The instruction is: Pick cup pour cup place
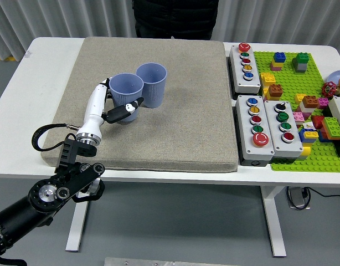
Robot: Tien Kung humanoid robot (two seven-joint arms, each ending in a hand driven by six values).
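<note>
Head view puts your left arm (42,191) at the lower left, reaching up over the table's (26,83) near edge onto the grey mat (175,127). You have the left hand (112,105) wrapped around the near blue cup (125,93), thumb across its front and fingers behind it, so it is closed on that cup. The cup is upright, its base low at the mat; you cannot tell whether it is fully set down. It looks empty from here.

Just behind and to the right you see the second blue cup (152,84), upright on the mat, its side touching or all but touching the held cup. Its inside is not clear enough to judge.

To your right, off the mat, sit three grey button boxes (253,133) with coloured buttons; no lettering on them is readable. Beyond them lies a green baseplate (303,111) scattered with coloured building bricks (311,102).

At the far edge a person in dark clothing (175,16) stands behind the table, hands not visible.
</note>
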